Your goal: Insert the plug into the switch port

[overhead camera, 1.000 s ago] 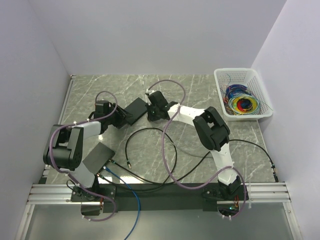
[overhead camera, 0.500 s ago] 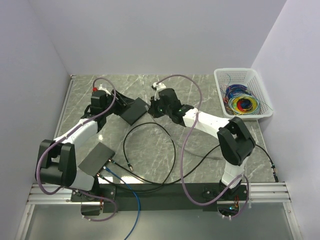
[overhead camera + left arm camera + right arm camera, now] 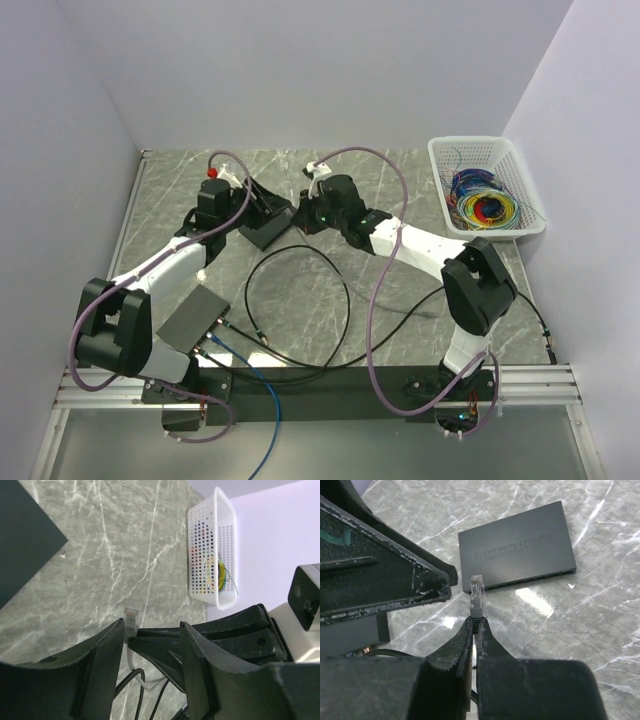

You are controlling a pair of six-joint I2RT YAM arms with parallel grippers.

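A: From above, the right gripper point(image 3: 303, 215) hangs just beside the switch point(image 3: 266, 232), with the left gripper point(image 3: 252, 200) on its other side.

B: Left wrist: the fingers stand apart and hold nothing (the plug point(image 3: 131, 616) shows beyond them).

A: Right wrist: 2 fingers are clamped just behind the plug point(image 3: 477, 587), clear of the switch point(image 3: 520, 547).

B: I'd line the plug up with 1 port, then push slowly.

The left tool point(image 3: 262, 205) and right tool point(image 3: 300, 218) sit close together beside the black switch point(image 3: 262, 234), well apart from the wire basket point(image 3: 470, 140).
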